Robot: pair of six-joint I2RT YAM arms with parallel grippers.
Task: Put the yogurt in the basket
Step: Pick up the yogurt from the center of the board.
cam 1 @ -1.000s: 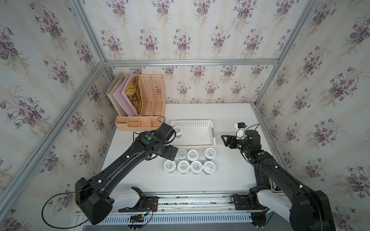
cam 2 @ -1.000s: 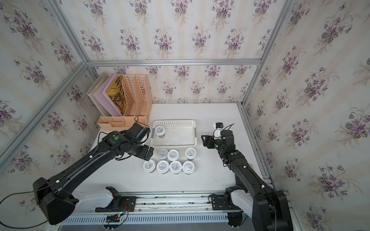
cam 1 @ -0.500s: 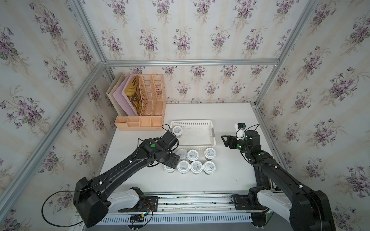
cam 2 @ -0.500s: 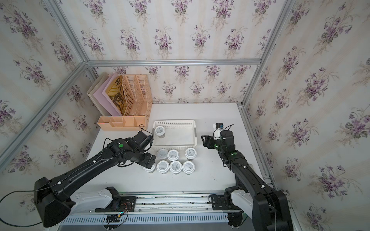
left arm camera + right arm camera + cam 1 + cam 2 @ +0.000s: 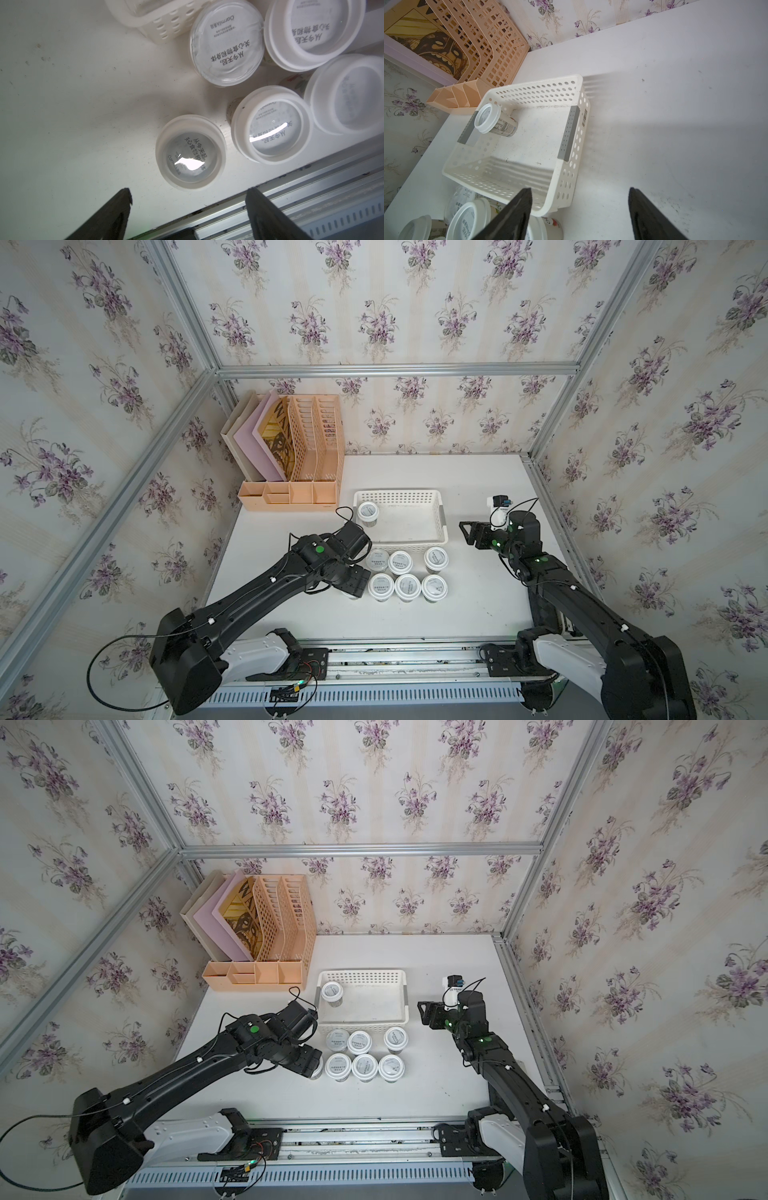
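Left claw [image 5: 188,194] hangs with its jaws wide apart and nothing between them, just short of the end cup [image 5: 190,152] of the yogurt cluster. That cluster stands on the table [image 5: 478,605] just outside the near long wall of the basket [image 5: 399,492]. At the basket's short end away from the file rack [image 5: 307,448], the right claw [image 5: 580,191] is likewise spread and empty. One cup [image 5: 368,511] already stands inside the basket, against the end nearest the rack.

These cups look light and stiff, with smooth sides that could slip and a raised lid rim that may catch a finger. The safest hold is probably across the body just under that rim, squeezed gently so the lid does not pop. The flat-topped cup [image 5: 226,47] by the basket's corner seems to carry only a thin seal, so its top should not be pressed.

In both top views the left claw covers most of the end cup. The wrist view shows lids only, so the bodies, how full they are, and whether neighbours touch low down cannot be made out. Both claws' fingers are cut off at the picture edge.
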